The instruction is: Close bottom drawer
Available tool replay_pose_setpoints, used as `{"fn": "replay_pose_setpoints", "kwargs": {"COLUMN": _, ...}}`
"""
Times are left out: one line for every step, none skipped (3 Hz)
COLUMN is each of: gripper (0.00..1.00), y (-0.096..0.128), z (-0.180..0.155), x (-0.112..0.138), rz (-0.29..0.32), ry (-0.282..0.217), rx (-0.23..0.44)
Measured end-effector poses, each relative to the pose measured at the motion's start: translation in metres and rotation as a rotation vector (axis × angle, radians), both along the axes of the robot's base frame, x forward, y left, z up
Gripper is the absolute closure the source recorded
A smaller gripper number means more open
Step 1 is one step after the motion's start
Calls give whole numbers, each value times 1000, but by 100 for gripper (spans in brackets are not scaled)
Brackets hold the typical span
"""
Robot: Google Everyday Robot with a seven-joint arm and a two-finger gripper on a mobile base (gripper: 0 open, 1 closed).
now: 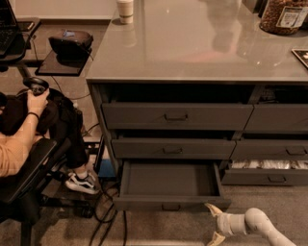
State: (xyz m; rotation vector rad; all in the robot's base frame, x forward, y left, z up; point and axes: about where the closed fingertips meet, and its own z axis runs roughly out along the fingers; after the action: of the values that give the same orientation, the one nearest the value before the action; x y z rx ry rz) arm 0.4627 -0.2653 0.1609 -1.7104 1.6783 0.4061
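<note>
Grey drawers are sitting in rows under a shiny grey counter top [202,48]. The bottom drawer [168,180] is lying at the very bottom of the left side, and it is sticking far out over the carpet. Its inside is dark and bare, and its small handle [171,207] is showing in the middle of its low front. The gripper [213,223] is hovering low by the floor, just beside the right front corner of the bottom drawer, on the end of a pale arm [260,226] reaching in from the bottom right. Its two fingers are standing spread apart with nothing between them. The upper fingertip is very near the drawer front, but I cannot tell if it is touching. To the right, another drawer [269,177] is standing open a little with pale packets [267,164] showing inside. A white cup [125,9] and a jar [284,17] are standing on the counter top. A person [14,149] is sitting in a chair at the left, wearing a black-and-white shoe [82,182].
</note>
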Motion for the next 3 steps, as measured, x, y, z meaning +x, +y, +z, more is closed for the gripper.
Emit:
{"fn": "replay_pose_setpoints", "kwargs": {"gripper": 0, "y": -2, "z": 4, "x": 36, "rz": 10, "ry": -16, "rx": -38}}
{"fn": "replay_pose_setpoints", "kwargs": {"gripper": 0, "y": -2, "z": 4, "x": 37, "rz": 10, "ry": -16, "rx": -38}}
{"fn": "replay_pose_setpoints", "kwargs": {"gripper": 0, "y": -11, "z": -2, "x": 48, "rz": -3, "ry": -24, "rx": -15}}
